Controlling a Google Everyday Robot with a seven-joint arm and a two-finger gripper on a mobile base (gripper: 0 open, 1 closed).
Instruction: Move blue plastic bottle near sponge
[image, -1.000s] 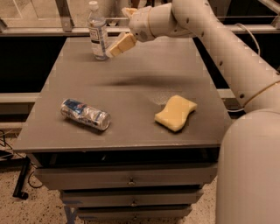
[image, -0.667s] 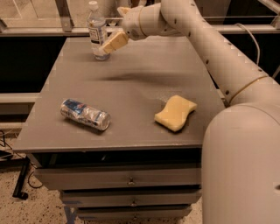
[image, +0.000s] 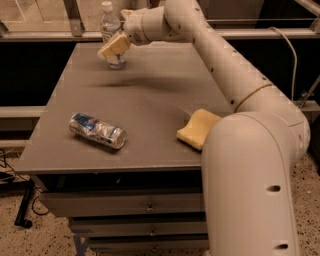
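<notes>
Gripper (image: 114, 46) partly hides blue plastic bottle (image: 110, 22); arm (image: 225, 65) overlaps sponge (image: 196, 130)

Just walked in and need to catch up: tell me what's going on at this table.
A one-armed robot stretches across the table, its gripper right at the water bottle standing in the far left corner; it does not grip the bottle yet. The sponge lies at the near right edge, partly behind the robot's arm, far from the bottle. A crushed can lies on its side at the near left.
</notes>
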